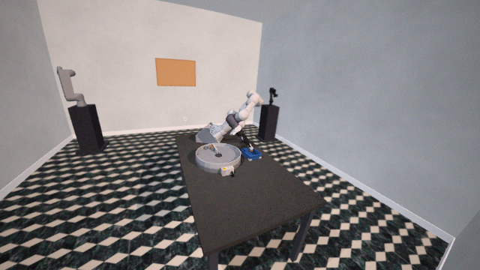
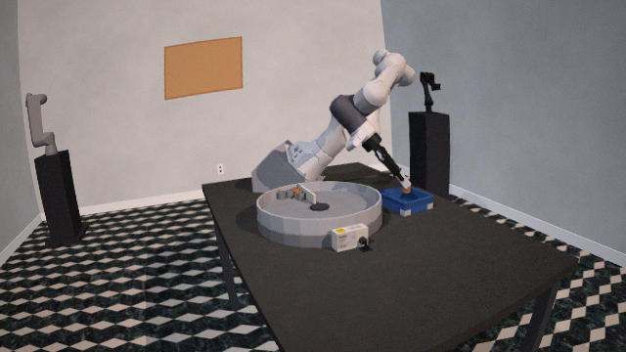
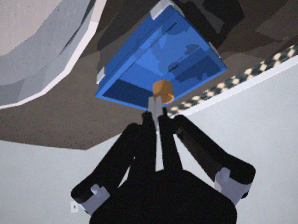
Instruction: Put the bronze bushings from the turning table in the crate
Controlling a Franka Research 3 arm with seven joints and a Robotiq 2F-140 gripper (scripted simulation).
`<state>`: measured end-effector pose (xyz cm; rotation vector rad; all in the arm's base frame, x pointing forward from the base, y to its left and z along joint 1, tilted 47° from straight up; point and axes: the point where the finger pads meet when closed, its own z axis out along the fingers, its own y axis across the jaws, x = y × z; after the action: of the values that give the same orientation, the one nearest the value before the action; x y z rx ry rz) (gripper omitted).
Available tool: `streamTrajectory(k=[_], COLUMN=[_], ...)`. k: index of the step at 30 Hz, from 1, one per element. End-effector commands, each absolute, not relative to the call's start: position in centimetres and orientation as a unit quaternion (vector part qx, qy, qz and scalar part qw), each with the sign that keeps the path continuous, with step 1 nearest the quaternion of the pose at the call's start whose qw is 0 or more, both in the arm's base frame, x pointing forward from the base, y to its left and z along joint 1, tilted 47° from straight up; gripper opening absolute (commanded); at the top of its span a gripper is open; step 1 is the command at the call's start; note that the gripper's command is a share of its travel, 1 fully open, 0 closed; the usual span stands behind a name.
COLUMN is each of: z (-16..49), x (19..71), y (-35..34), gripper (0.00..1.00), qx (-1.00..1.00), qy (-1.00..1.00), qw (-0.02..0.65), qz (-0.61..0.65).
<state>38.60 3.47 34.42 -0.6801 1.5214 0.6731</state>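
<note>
Fingers (image 1: pixel 250 146) (image 2: pixel 405 182) nearly tog., clamped on 1 bronze bushing (image 1: pixel 251 150) (image 2: pixel 406 190) (image 3: pixel 163 92) by its wall, held at blue crate (image 1: pixel 253 157) (image 2: pixel 420 205) (image 3: pixel 131 51).

Matt, finely speckled dark tabletop (image 1: pixel 255 199) (image 2: pixel 391 274) (image 3: pixel 55 122)

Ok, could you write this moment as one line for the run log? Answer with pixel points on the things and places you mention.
claw (image 1: pixel 250 146) (image 2: pixel 405 182) (image 3: pixel 156 103): shut on bronze bushing (image 1: pixel 251 150) (image 2: pixel 406 190) (image 3: pixel 164 92) | place: at crate (image 1: pixel 255 157) (image 2: pixel 418 204) (image 3: pixel 152 52) | release: not yet
</note>
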Motion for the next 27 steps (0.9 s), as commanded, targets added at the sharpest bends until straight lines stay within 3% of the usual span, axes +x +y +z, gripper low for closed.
streamTrajectory(k=[1, 27], z=[34.35, 34.12], x=[38.65, 38.65], y=[3.49, 3.48], gripper=[0.00, 0.00], qx=[-0.298, -0.298], qy=[0.662, 0.662], qw=[0.624, 0.624], qz=[0.291, 0.291])
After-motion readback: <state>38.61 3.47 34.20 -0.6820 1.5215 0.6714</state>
